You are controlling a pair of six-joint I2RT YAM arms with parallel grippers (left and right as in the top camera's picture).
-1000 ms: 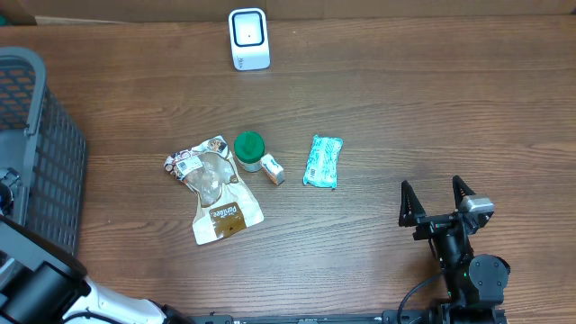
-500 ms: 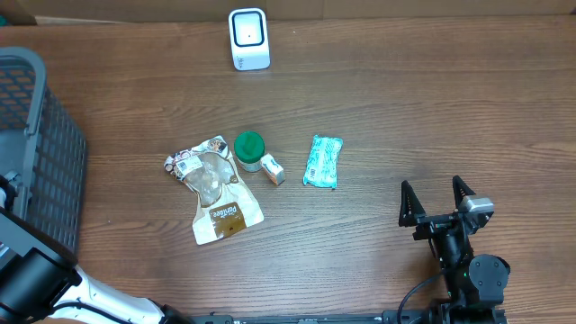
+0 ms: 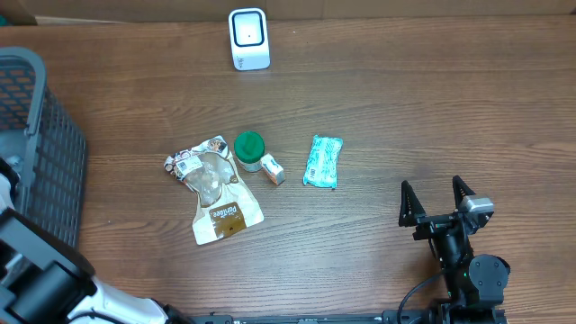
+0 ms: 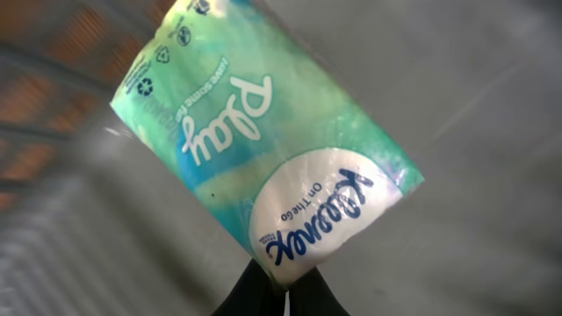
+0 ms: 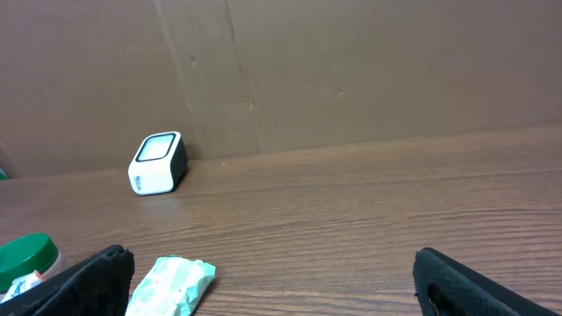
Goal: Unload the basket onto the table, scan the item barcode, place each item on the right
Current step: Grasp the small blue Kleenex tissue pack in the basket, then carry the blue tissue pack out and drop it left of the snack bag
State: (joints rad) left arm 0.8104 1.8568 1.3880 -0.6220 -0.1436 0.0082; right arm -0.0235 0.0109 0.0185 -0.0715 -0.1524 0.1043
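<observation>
Left pincer (image 4: pixel 285 285) clamped shut on the bottom edge of Kleenex tissue pack (image 4: pixel 263 158), by the grey basket (image 3: pixel 54 153), well apart from scanner (image 3: pixel 248 39). Right pincer (image 3: pixel 433 194) spread wide, empty. Risk: thin pinch on slick wrap; pack may swivel or slip; barcode face unseen.

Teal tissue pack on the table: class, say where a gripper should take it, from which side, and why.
Probably come straight down from above and pinch the teal tissue pack across its short width at mid-length: it lies flat, long and narrow, both long sides free. The open right gripper is nearest.
</observation>
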